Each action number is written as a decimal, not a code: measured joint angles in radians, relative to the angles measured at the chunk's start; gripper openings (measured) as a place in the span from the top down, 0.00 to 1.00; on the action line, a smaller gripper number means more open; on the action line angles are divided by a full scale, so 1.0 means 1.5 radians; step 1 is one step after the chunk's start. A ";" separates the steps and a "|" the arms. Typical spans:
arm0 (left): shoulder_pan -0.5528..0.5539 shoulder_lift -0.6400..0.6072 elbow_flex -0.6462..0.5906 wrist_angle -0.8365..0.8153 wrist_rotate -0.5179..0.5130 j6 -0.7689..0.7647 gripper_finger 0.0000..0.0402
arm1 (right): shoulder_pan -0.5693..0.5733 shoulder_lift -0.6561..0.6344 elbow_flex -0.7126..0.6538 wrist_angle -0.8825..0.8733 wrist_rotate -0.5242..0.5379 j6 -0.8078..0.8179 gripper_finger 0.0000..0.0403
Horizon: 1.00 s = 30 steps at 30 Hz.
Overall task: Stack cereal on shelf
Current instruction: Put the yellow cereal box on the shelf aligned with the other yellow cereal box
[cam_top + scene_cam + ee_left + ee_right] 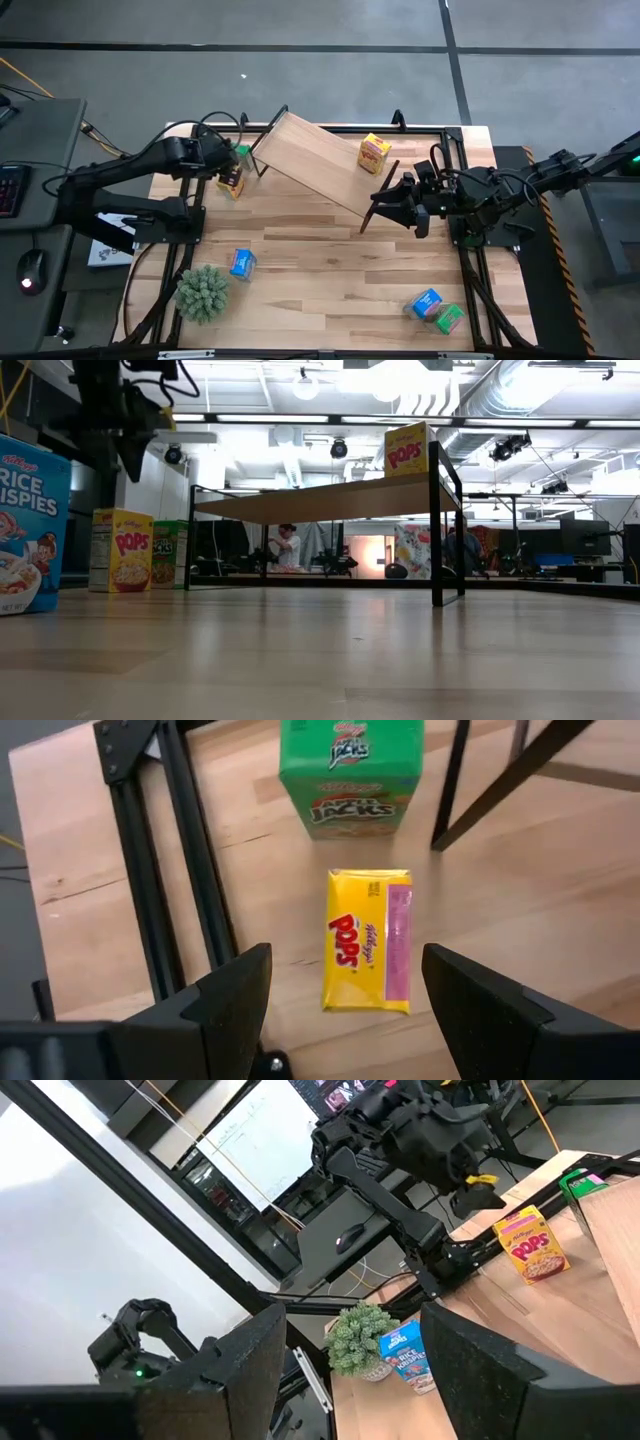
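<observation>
Currently the left claw (345, 995) hangs partly open above a yellow Pops box (368, 940) standing on the table (330, 265) at the far left, not touching it. A green Apple Jacks box (350, 775) stands just beyond, by the shelf's (310, 150) left leg. The shelf sits angled across the far side, with a second Pops box (374, 153) on top near its right end. The right claw (392, 208) hovers at the shelf's near right corner, jaws apart, apparently empty; hard to confirm from overhead. A Rice Krispies box (242, 264) lies near left beside the plant ball (202, 292). Two more boxes, blue (427, 303) and green (449, 318), lie near right.
</observation>
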 joint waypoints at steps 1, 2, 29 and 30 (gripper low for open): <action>0.000 0.004 0.000 0.000 0.001 0.000 0.38 | 0.000 0.000 0.000 0.000 0.000 0.000 0.44; 0.000 0.006 0.000 0.000 0.004 0.000 0.38 | 0.000 0.000 0.000 0.000 0.000 0.000 0.44; -0.001 0.010 0.000 0.010 0.028 0.059 0.18 | 0.000 0.000 0.000 -0.004 0.000 -0.006 0.44; -0.003 0.010 0.000 0.010 0.032 0.046 0.18 | 0.000 0.000 0.000 -0.004 0.000 -0.006 0.44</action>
